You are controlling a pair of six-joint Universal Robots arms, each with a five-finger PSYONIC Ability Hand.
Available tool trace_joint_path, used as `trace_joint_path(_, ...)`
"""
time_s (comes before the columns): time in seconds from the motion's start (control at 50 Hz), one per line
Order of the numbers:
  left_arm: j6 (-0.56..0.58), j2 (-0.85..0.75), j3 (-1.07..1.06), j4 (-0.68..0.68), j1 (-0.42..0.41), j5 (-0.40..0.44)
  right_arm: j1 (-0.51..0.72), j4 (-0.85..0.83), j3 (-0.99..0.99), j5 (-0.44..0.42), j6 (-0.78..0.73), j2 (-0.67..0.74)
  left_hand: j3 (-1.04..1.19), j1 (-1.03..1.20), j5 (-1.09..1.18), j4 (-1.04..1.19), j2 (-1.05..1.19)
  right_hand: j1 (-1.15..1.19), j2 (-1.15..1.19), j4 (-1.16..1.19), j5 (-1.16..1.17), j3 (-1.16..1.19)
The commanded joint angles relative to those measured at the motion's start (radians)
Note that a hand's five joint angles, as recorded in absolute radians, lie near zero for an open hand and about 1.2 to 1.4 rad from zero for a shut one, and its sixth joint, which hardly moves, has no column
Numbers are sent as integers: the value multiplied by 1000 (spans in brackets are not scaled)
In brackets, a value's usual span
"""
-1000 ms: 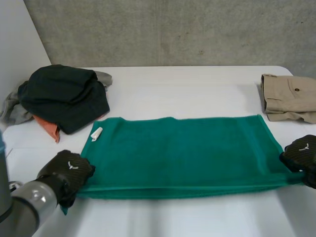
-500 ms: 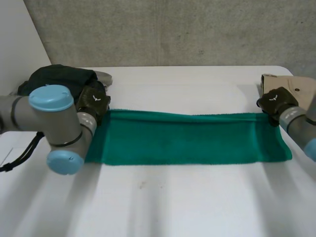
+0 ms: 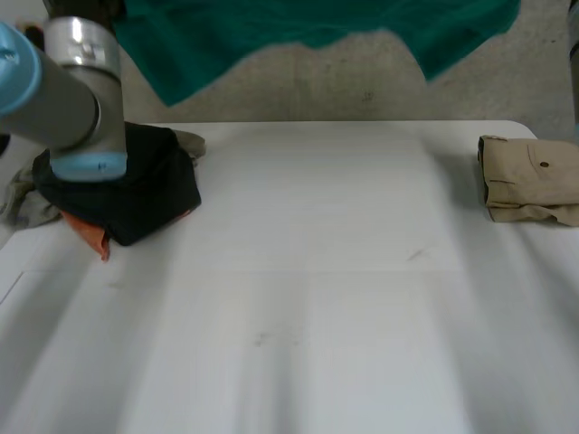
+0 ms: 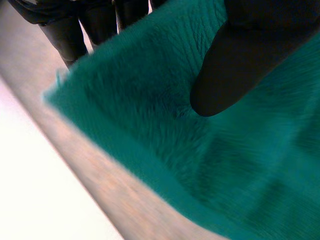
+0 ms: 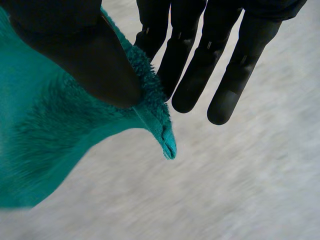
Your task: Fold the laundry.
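Observation:
A green towel (image 3: 308, 23) hangs in the air high above the white table (image 3: 308, 298), stretched between my two hands, its lower edge sagging unevenly. My left hand (image 4: 240, 60) is shut on one end of the towel (image 4: 165, 130), its thumb pressed onto the cloth and its fingers (image 4: 65, 35) behind the edge. My right hand (image 5: 75, 45) is shut on the other end of the towel (image 5: 45, 140), pinching it near a corner between thumb and fingers (image 5: 230, 65); that corner pokes out below the thumb. My left arm (image 3: 63, 90) rises at the table's left.
A pile of dark clothes (image 3: 127, 185) lies at the back left, with grey cloth (image 3: 23, 203) and orange cloth (image 3: 90, 237) sticking out under it. Folded beige trousers (image 3: 529, 178) rest at the right edge.
The towel lay flat a second ago, was folded in half away from me, and has now been lifted off the table, both hands rising with it.

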Motion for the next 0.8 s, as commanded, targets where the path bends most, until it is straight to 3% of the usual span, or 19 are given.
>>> trace_joint_path(0.02, -3, -9, -231, -70, -5, 71, -2, 195, 141, -87, -12, 28, 202, 226, 244, 193, 195, 265, 215, 196, 206, 204)
trace_joint_path(0.14, 4, -22, -375, -85, 0, 85, -2, 218, 227, -89, -32, 65, 202, 226, 244, 193, 195, 265, 215, 196, 206, 204)
trace_joint_path(0.3, 33, 25, -671, -179, -9, 84, -5, 388, 443, -87, -200, 80, 202, 226, 244, 193, 195, 265, 215, 196, 206, 204)
trace_joint_path(0.38, 112, 154, -843, -332, -15, 71, -45, 489, 614, -74, -337, 47, 202, 226, 244, 193, 195, 265, 215, 196, 206, 204)
trace_joint_path(0.48, 212, 365, -1053, -588, -28, 68, -155, 650, 896, -46, -585, -166, 202, 226, 244, 193, 195, 265, 215, 196, 206, 204)
trace_joint_path(0.56, 226, 473, -1104, -708, -31, 90, -228, 665, 1009, -52, -717, -256, 202, 226, 244, 193, 195, 265, 215, 196, 206, 204)
trace_joint_path(0.7, 226, 368, -974, -642, -29, 79, -229, 531, 954, -54, -603, -259, 202, 226, 244, 193, 195, 265, 215, 196, 206, 204)
trace_joint_path(0.8, 221, 214, -845, -524, -25, 27, -179, 430, 863, -63, -492, -152, 202, 226, 244, 193, 195, 265, 215, 196, 206, 204)
